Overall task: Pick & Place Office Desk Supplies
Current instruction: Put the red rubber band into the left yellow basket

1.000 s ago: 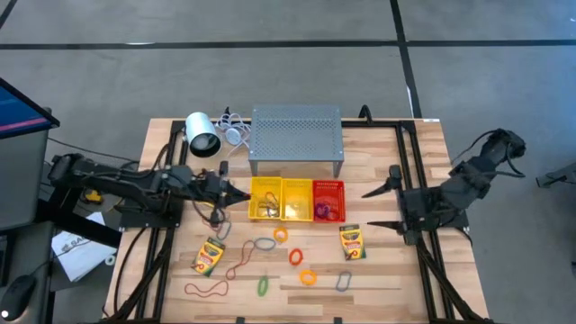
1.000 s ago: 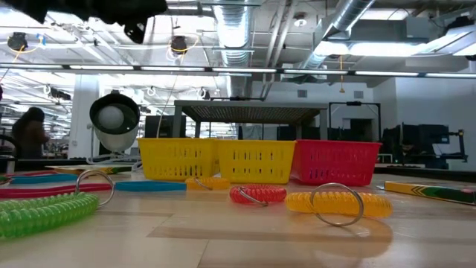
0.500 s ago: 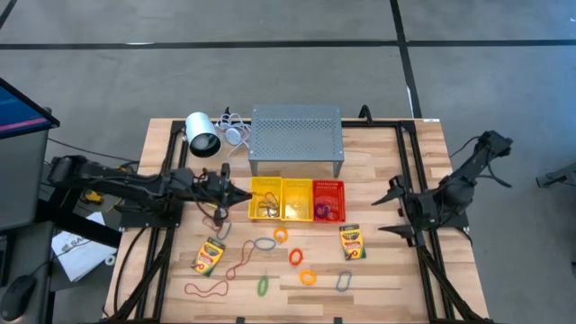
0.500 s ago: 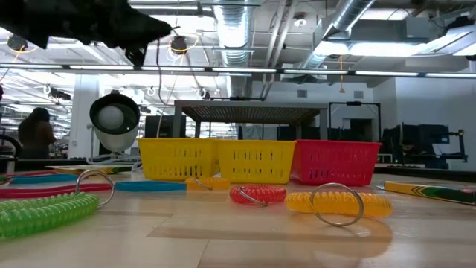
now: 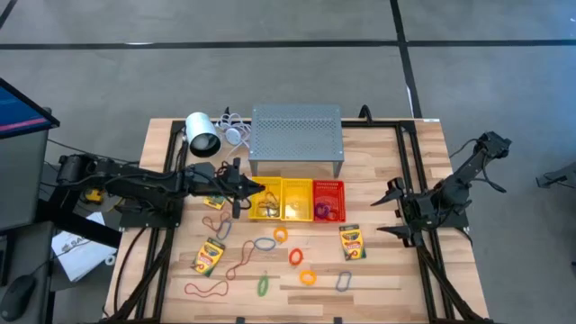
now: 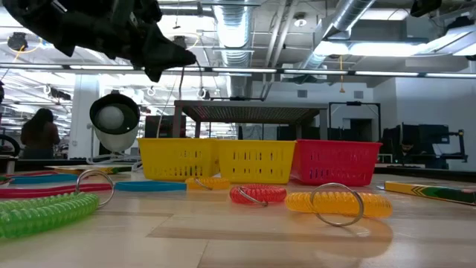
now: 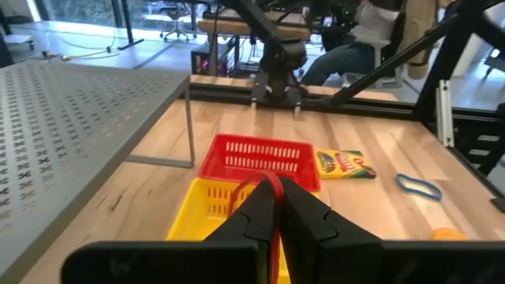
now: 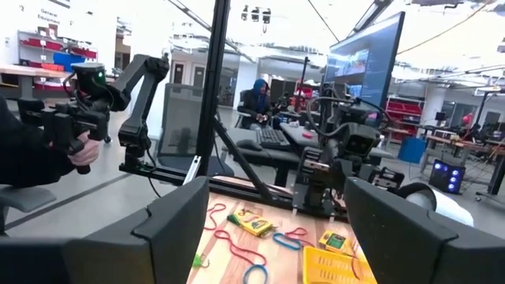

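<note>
Along the left part of the table (image 5: 409, 153), beside its dark frame rail: two crayon boxes (image 5: 209, 256) lying flat, one partly under the left arm, with two loose bands (image 5: 207, 290) just beside them, toward the near edge. Open wood between them and the rail, but narrow.

Above this, reaching in from the left: the left gripper (image 5: 252, 188), fingers closed, pinching a thin red rubber band (image 7: 267, 181) that loops up over the tips. Hangs over the left rim of the first yellow basket (image 5: 267, 199), clear above it in the low view. Behind it, at the far edge, a white lamp (image 5: 202, 135) and the grey metal stand (image 5: 297, 139); little free room between the stand's front legs and the baskets.

In the middle: a second yellow basket (image 5: 296, 199) and a red basket (image 5: 328, 200), touching side by side in one row. In front of them, spread over open wood: a grey ring (image 5: 264, 243), an orange ring (image 5: 281, 235), a yellow-orange ring (image 5: 308, 277), a green ring (image 5: 263, 286) and a blue-grey rubber band near the front edge, all apart from each other.

Right of the red basket: a third crayon box (image 5: 352, 242), free on all sides.

Farther right: the right gripper (image 5: 388, 210), fingers spread wide, holding nothing, waiting near the right frame rail, well apart from the baskets.
</note>
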